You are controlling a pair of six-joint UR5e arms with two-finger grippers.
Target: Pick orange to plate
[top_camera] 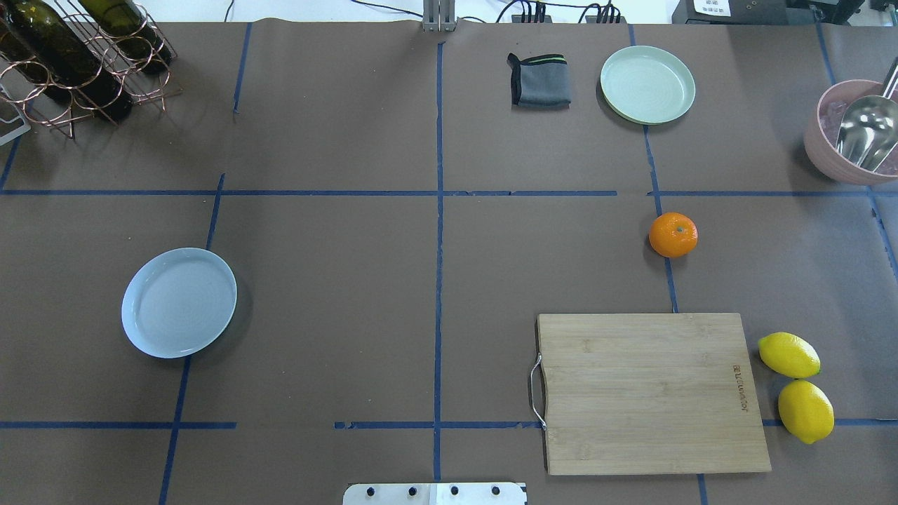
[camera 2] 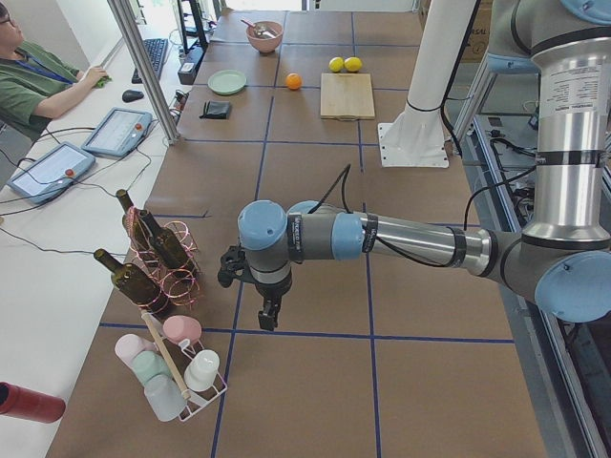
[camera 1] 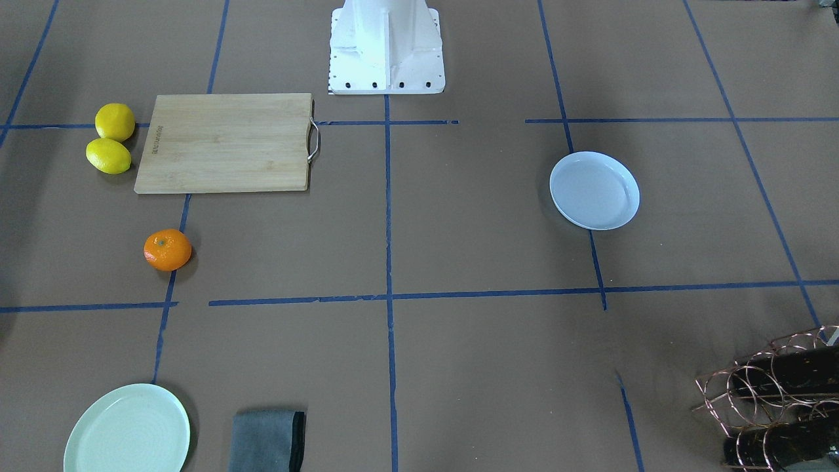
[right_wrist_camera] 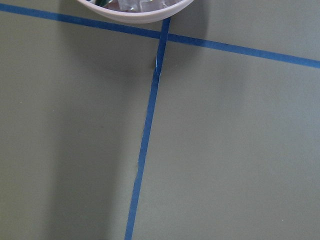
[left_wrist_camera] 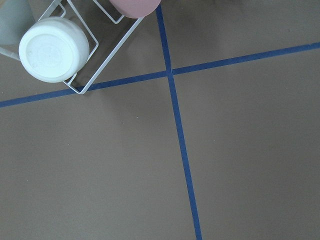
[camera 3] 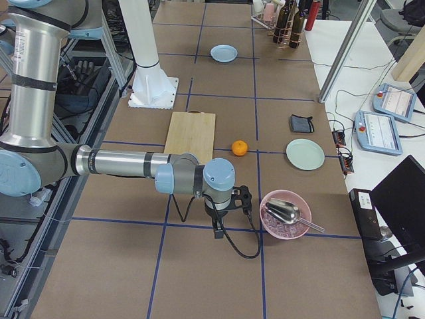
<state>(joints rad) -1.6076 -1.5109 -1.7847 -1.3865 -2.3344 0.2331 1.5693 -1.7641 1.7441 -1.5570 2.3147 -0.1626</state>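
Orange (top_camera: 673,235) sits on the table, mid-right in the overhead view, above the board (top_camera: 652,393). Plate (top_camera: 179,302) is far left. Probably light, firm, rolls easily, so pinch across the equator from above. Left gripper (camera 2: 268,320), right gripper (camera 3: 217,231): can't tell whether spread or closed.

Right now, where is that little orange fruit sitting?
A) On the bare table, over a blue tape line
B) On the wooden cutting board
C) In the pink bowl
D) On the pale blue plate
A: the orange rests on the brown table across a blue tape line, clear of the cutting board and far from the plate.
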